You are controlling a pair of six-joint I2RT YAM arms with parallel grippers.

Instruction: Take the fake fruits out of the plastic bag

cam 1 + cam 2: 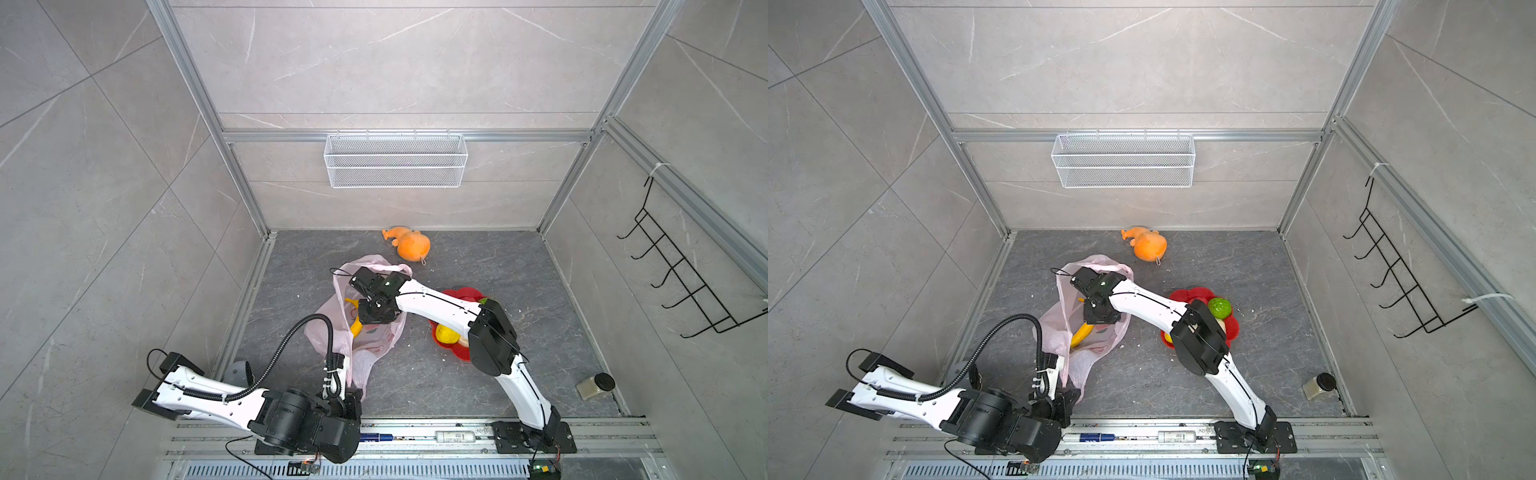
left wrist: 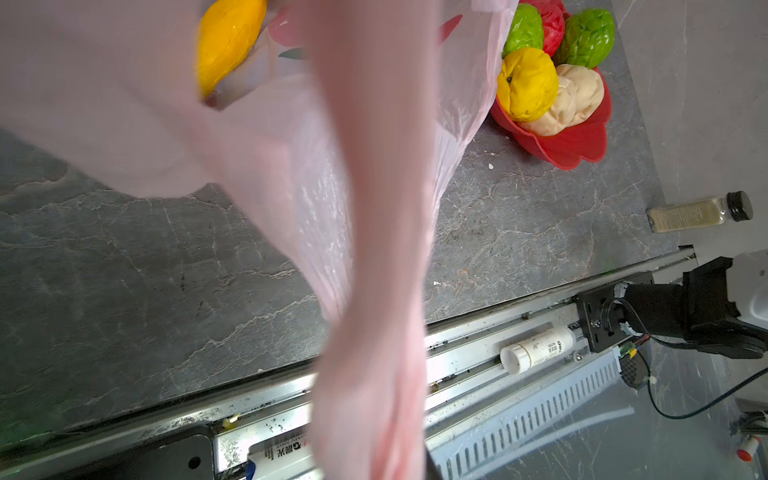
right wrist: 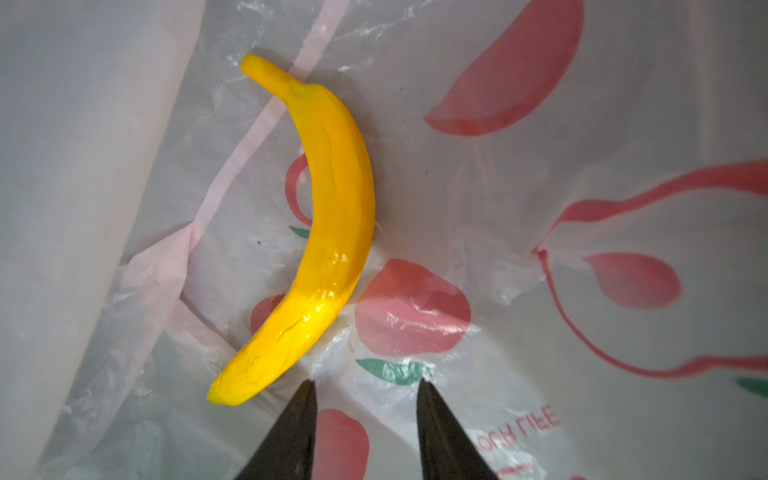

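1. One yellow banana lies inside the pink plastic bag, left of centre. The other fruits fill a red plate to the right.
2. Left gripper is clamped on a bag handle, stretched toward the near edge.
3. Right gripper reaches inside, jaws partly spread and empty, just beside the banana's end.
4. Best next move: centre over the banana's middle, straddle its width, and close without catching any film.
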